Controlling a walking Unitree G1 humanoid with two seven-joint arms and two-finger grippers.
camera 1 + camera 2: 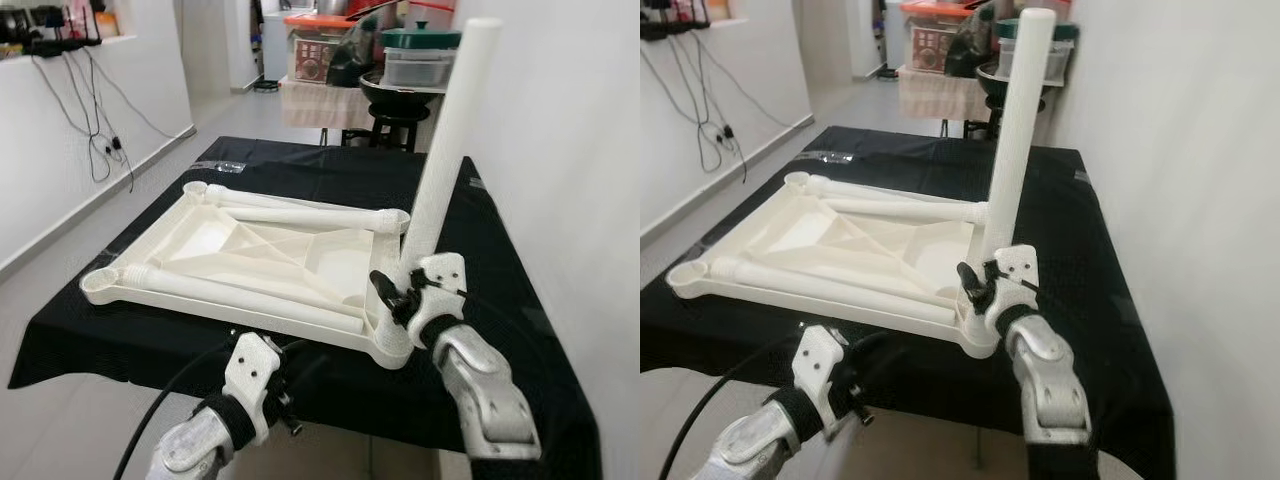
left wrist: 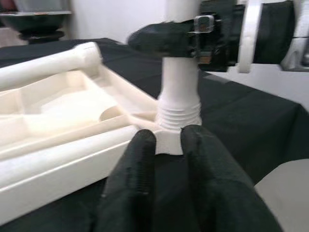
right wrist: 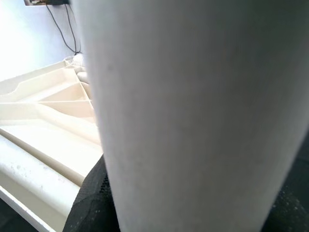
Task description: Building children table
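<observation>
A white children's table top (image 1: 250, 250) lies upside down on the black-covered table (image 1: 330, 170). One white leg (image 1: 450, 140) stands upright in its near right corner socket (image 1: 392, 345). My right gripper (image 1: 400, 290) is shut on this leg low down. The leg's threaded end (image 2: 179, 113) sits in the socket with some thread showing. Other loose legs (image 1: 300, 215) lie flat inside the top, along its far and near edges. My left gripper (image 2: 166, 159) hovers at the table's front edge, just before that corner. Its fingers (image 2: 140, 164) are apart and hold nothing.
A white wall (image 1: 580, 200) runs close along the table's right side. Behind the table stand a black stool (image 1: 395, 125) and stacked containers (image 1: 420, 55). Cables (image 1: 100, 130) hang on the left wall, with open floor (image 1: 60, 270) below.
</observation>
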